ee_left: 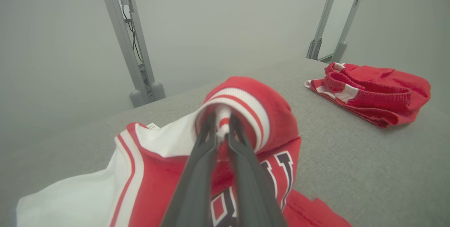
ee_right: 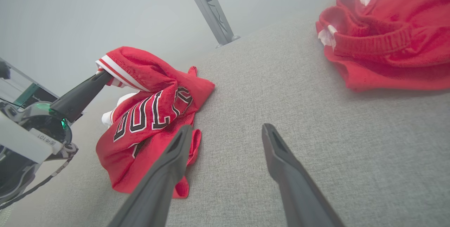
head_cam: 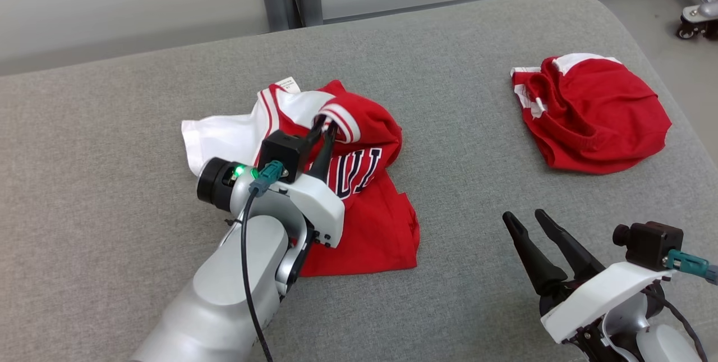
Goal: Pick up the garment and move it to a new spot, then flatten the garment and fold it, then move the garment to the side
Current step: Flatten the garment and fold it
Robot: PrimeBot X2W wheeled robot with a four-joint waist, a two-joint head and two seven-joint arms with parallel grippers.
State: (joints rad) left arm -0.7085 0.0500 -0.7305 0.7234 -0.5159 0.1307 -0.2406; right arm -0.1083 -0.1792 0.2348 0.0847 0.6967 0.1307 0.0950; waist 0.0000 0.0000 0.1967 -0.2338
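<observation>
On the tabletop [head_cam: 460, 272], left of centre | red-and-white jersey [head_cam: 370, 216] lies crumpled | left tool [head_cam: 328, 126] clamped on its striped trim [head_cam: 343, 118] — a sound, firm hold | right tool [head_cam: 524, 215] spread, empty | cloth likely light, limp, sagging when lifted

Soft even light, hazy wrist views

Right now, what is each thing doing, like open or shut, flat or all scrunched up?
Jersey: scrunched, not folded, one striped edge pinched and raised, the rest lying on the table.
Shorts: crumpled in a heap on the table, off to the right, untouched.
Left gripper: shut on the jersey's striped edge.
Right gripper: open, holding nothing, apart from both clothes.
</observation>
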